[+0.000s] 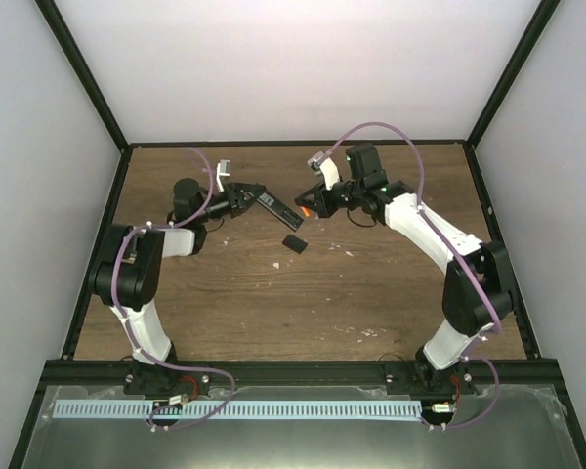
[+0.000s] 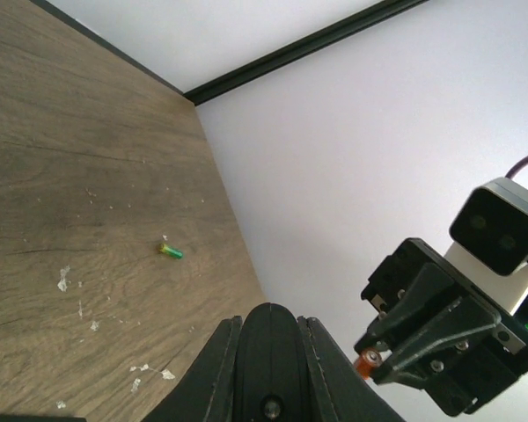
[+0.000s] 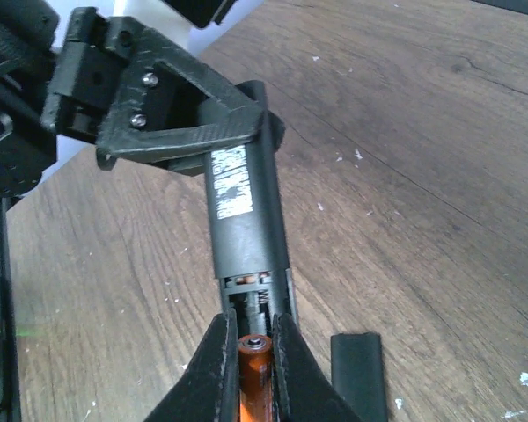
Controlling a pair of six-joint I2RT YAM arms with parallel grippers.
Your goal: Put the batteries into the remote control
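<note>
Currently left hand (image 2: pixel 269 330) clamps remote control (image 3: pixel 242 220); right hand (image 3: pixel 251 330) pinches battery (image 3: pixel 255 369), seemingly outside open bay (image 3: pixel 251 294).

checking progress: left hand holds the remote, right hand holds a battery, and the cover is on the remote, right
No: the cover is off, lying on the table, as the right wrist view shows. The left hand holds the remote control and the right hand a battery.

I see a small black cover piece (image 1: pixel 294 243) lying flat on the wooden table (image 1: pixel 391 293). Pale chips (image 2: pixel 63 280) speckle its boards around me.
</note>
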